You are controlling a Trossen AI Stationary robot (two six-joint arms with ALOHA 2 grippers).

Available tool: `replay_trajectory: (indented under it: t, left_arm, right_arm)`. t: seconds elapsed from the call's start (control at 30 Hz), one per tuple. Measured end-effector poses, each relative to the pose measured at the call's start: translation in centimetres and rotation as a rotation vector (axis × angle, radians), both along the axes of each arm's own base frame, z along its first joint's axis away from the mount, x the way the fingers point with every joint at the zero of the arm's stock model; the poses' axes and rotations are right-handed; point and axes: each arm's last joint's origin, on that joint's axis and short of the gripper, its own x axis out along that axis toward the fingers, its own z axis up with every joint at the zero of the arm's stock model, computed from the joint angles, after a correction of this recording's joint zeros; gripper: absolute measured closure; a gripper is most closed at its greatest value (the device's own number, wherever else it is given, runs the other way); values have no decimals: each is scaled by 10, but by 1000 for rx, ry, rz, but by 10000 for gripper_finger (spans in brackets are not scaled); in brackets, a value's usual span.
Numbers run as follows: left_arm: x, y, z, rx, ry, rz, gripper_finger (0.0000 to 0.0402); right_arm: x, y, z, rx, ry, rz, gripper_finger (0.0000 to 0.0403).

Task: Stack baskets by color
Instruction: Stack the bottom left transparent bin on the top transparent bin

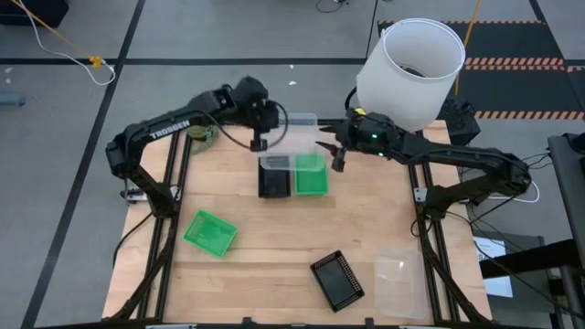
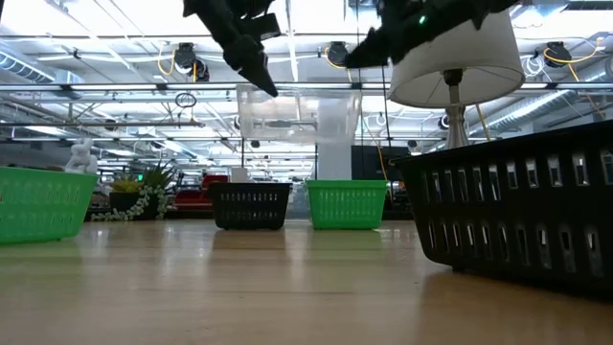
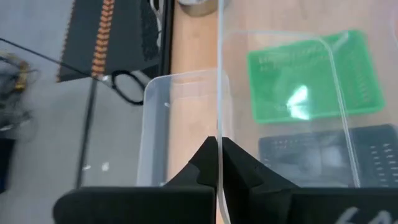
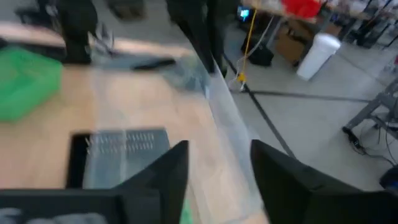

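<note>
Baskets were being sorted by color, and one clear basket (image 1: 297,131) hung in the air near the top middle of the high view, just above a black basket (image 1: 273,179) and a green basket (image 1: 312,175) (these sat side by side). The left gripper (image 1: 260,143) pinched its thin wall tight, probably so it would not drop. The right gripper (image 1: 336,153) stood wide beside it, holding nothing. Another clear basket (image 1: 399,274) waited at the lower right.

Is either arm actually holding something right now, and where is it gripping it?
Yes. The left gripper pinches the clear basket by its rim wall, in the air. The right gripper is open.
</note>
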Motion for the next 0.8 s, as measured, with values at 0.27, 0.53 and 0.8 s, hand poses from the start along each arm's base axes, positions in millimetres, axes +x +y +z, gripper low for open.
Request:
replay_trajectory:
  t: [0.27,0.53,0.8]
  left_arm:
    - [-28,40,5,-43,-80,-22,397]
    - [-39,78,5,29,-196,-44,394]
    - [-44,116,-21,-22,-239,-69,394]
  right_arm:
    - [-40,37,4,67,-79,72,173]
    - [-61,58,-27,85,-57,141,190]
    - [-62,61,-29,70,-56,156,197]
